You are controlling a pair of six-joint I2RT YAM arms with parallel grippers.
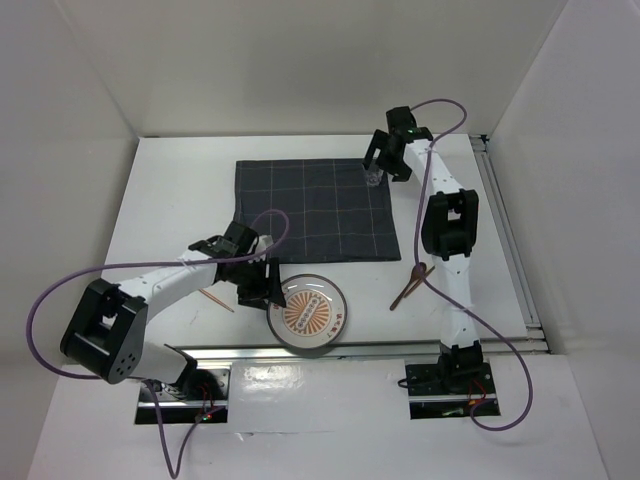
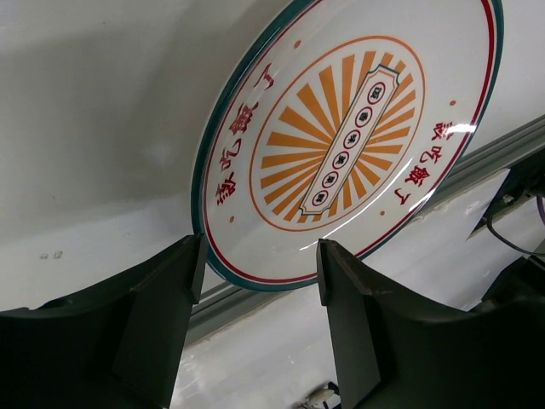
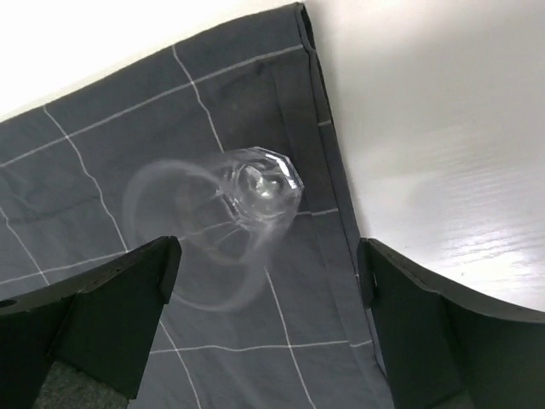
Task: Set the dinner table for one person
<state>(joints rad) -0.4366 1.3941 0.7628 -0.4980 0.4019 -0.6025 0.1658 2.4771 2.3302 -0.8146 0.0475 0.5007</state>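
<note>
The dinner table (image 1: 170, 200) is a large white tabletop. A round plate (image 1: 308, 313) with an orange sunburst and a green-red rim lies near its front edge; it fills the left wrist view (image 2: 341, 145). My left gripper (image 1: 263, 285) is open at the plate's left rim, which lies between the fingertips (image 2: 260, 256). A clear glass (image 1: 374, 180) stands on the far right corner of the dark grey grid cloth (image 1: 310, 210). My right gripper (image 1: 378, 163) is open just over it, with the glass (image 3: 247, 200) ahead of the fingers (image 3: 268, 264).
A brown wooden utensil (image 1: 410, 285) lies on the table right of the plate, beside the right arm. A thin wooden stick (image 1: 218, 300) lies under the left arm. A metal rail (image 1: 400, 345) runs along the table's front edge.
</note>
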